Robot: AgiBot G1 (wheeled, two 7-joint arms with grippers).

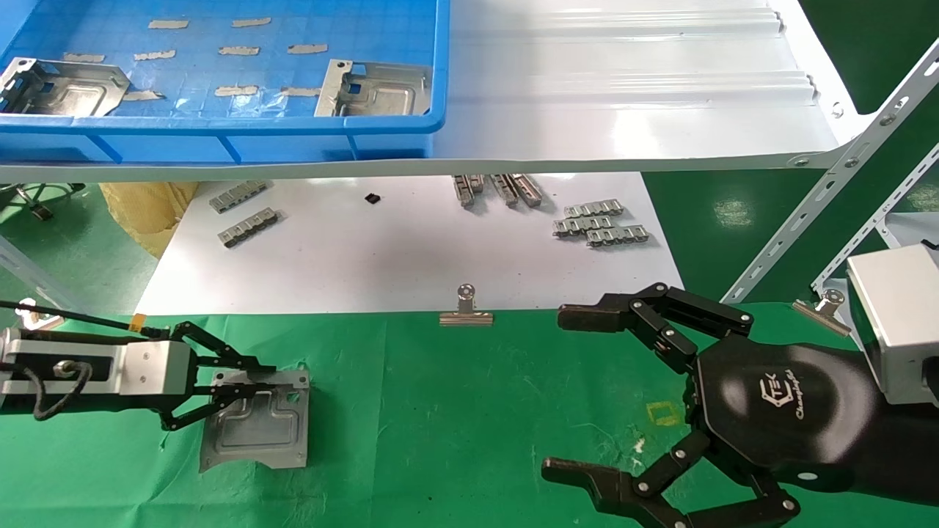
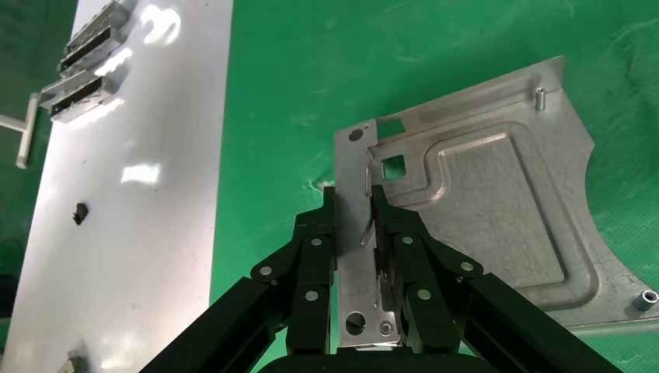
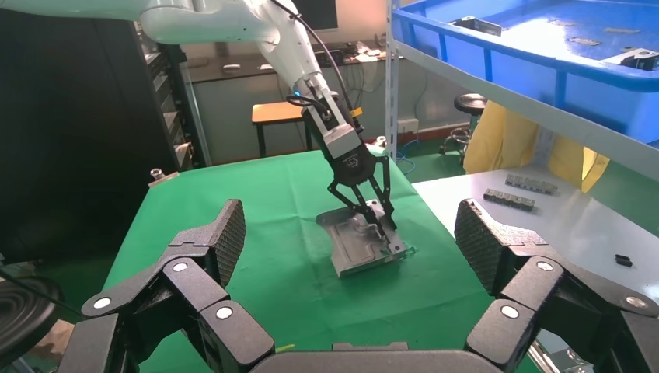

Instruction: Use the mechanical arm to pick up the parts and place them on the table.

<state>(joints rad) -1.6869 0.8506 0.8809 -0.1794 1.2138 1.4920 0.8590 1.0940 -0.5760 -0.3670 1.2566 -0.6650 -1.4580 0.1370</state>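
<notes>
Left gripper [image 1: 246, 385]: jaws clamped on part [image 1: 257, 422] tab, part resting on table [image 1: 440, 411]; right gripper [image 1: 587, 389] beside it, agape, empty; risk: part snagging, dragging cloth on release.

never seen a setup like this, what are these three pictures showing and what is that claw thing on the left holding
This is a two-armed robot, seen through three cameras. One picture looks down from its head; the other two look out from each wrist.

The left gripper is a two-fingered claw. It is closed on the bent edge of a stamped metal plate, which lies on the green cloth table. The left wrist view shows this up close: the fingers pinch the plate's raised tab.

The right gripper hovers wide open over the cloth, holding nothing.

Two more plates wait in the blue bin on the white shelf. Small slotted metal strips lie on the white board, and a binder clip sits at its edge.
</notes>
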